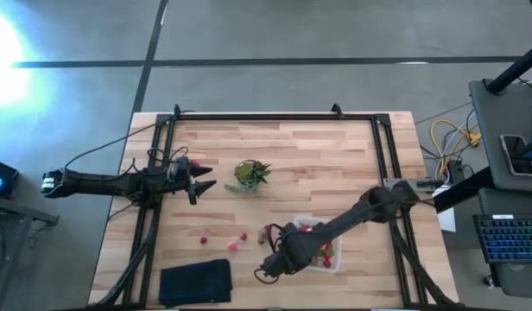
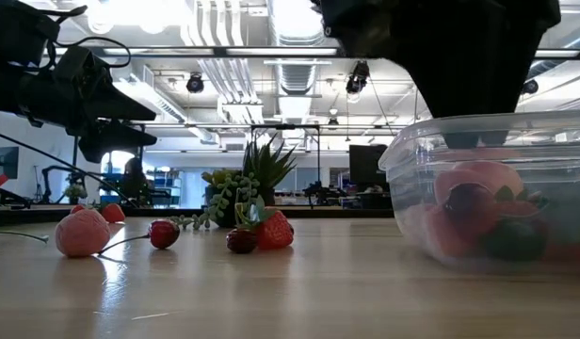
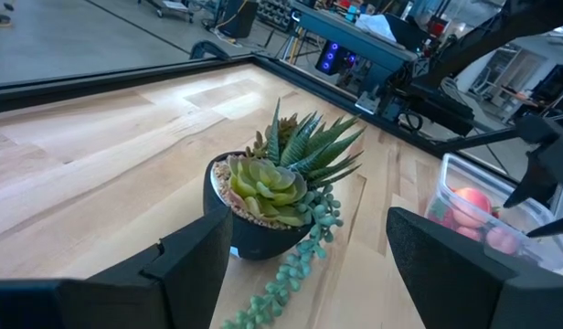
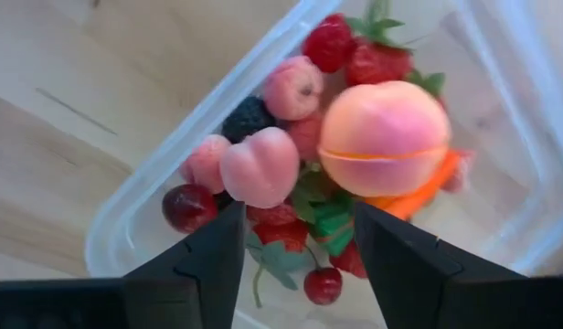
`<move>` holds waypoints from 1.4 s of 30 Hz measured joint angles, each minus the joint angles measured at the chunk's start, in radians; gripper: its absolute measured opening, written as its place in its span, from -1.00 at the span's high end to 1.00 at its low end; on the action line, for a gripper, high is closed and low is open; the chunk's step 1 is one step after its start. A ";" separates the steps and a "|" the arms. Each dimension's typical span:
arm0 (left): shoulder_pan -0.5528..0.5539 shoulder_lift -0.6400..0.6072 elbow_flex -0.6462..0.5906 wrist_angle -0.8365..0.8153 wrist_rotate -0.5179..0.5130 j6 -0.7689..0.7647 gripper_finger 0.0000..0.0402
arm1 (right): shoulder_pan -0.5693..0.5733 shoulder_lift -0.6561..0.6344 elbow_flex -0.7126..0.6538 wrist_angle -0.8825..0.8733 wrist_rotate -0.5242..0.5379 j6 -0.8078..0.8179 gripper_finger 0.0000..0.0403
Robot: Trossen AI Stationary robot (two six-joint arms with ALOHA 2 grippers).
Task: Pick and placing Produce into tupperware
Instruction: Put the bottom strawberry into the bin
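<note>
Right gripper point(image 4: 295, 265) hangs over the clear box point(image 1: 335, 261) at the near edge of the worktop point(image 1: 335, 155), fingers spread and empty, with a peach point(image 4: 384, 137), pink pieces and berries point(image 4: 190, 206) piled below it. Further out, loose berries point(image 1: 234, 245) lie beside the box. Beyond them the left gripper point(image 1: 204, 179) waits partly open near the potted plant point(image 1: 250, 175).

Overhead and low views (both) share tupperware point(image 1: 328, 256).
</note>
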 joint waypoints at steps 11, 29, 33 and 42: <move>0.000 -0.001 0.000 0.001 0.000 0.000 -0.38 | 0.005 -0.072 -0.055 -0.029 -0.023 0.210 -0.31; 0.000 -0.002 0.000 0.001 0.000 0.000 -0.38 | -0.019 -0.430 -0.504 0.371 -0.081 0.586 -0.31; 0.000 0.000 0.000 0.000 0.000 0.000 -0.38 | -0.083 -0.501 -0.618 0.667 -0.100 0.510 -0.30; 0.000 -0.001 0.000 0.000 0.000 0.000 -0.38 | -0.240 -0.387 -0.593 0.888 -0.155 0.327 -0.31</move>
